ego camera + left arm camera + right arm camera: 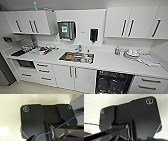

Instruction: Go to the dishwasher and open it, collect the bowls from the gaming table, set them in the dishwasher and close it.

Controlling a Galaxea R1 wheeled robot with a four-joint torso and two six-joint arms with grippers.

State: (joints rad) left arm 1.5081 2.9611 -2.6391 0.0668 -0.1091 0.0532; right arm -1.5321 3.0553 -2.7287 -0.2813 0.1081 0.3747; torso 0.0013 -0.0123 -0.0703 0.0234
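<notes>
Jaws first: we cannot tell if ours are apart or pressed together. Both wrist views look at the dark plate of our own arm over pale floor, so we will not guess, and we see nothing carried there.

From the head view we face a white kitchen wall. We see the dishwasher [113,82] low down under the countertop [110,62], in front of us and off to our right side. It looks like a glossy black front, so we think its door is still shut. The sink [77,57] sits in the counter just to its left, and white cabinet doors [75,78] stand between it and the drawers [43,71].

Since the dishwasher lies more to our right, we judge our right arm is the nearer one to it. We spot no bowls and no gaming table from here, so collecting the bowls looks not yet done.
</notes>
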